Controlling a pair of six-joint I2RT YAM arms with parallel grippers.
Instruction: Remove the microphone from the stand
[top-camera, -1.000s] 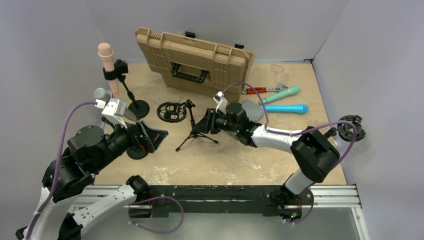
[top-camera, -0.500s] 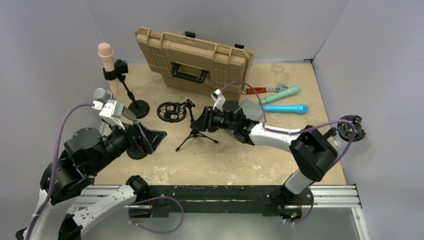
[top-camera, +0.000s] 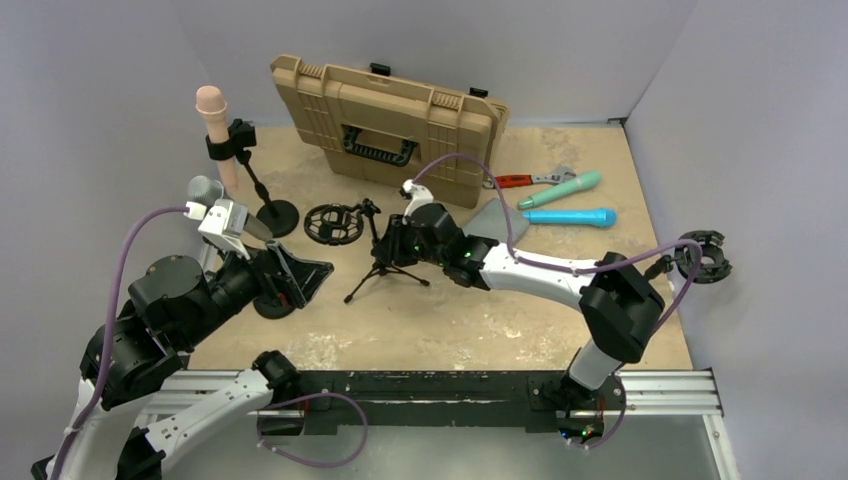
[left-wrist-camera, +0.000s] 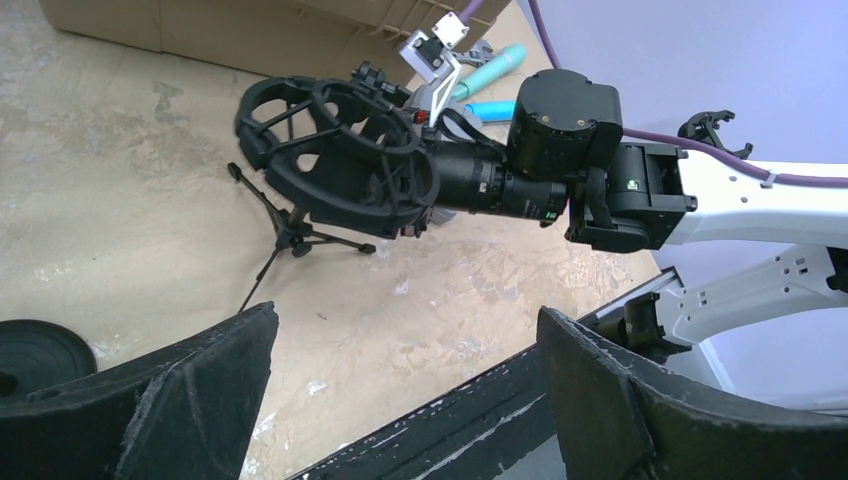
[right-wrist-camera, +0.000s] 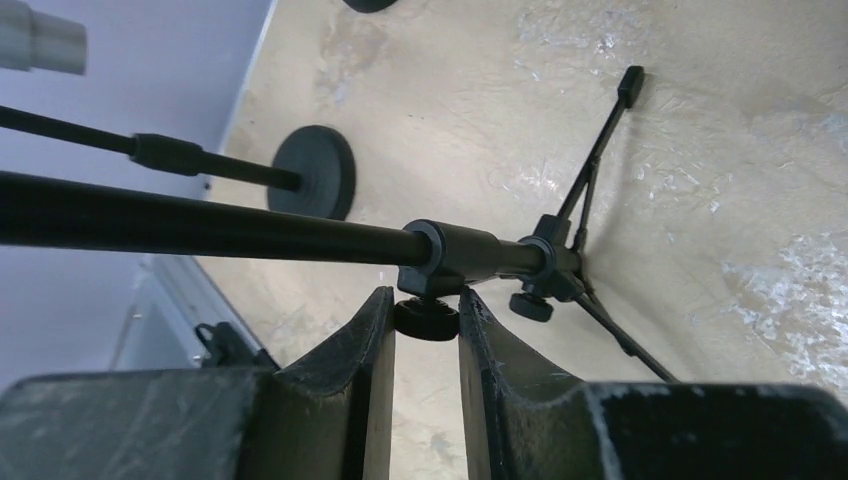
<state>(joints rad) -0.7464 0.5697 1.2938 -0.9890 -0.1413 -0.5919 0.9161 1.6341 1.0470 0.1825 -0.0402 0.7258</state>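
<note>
A grey microphone (top-camera: 205, 190) sits on a round-base stand (top-camera: 271, 304), partly hidden by my left arm. A pink microphone (top-camera: 212, 110) stands clipped in another round-base stand (top-camera: 276, 216) at the far left. My left gripper (top-camera: 300, 275) is open and empty beside the near stand's base; its wide-spread fingers (left-wrist-camera: 180, 400) frame bare table. My right gripper (top-camera: 387, 243) is shut on the knob (right-wrist-camera: 427, 318) of a small tripod stand (top-camera: 385, 268) that carries an empty black shock mount (top-camera: 334, 222). The mount also shows in the left wrist view (left-wrist-camera: 345, 165).
A tan hard case (top-camera: 385, 125) stands at the back. A teal microphone (top-camera: 560, 188), a blue microphone (top-camera: 570, 217) and a red-handled wrench (top-camera: 525, 180) lie at the right. Another shock mount (top-camera: 705, 258) sits at the table's right edge.
My right gripper has moved left, taking the tripod stand and its shock mount with it. The left arm has barely moved.
</note>
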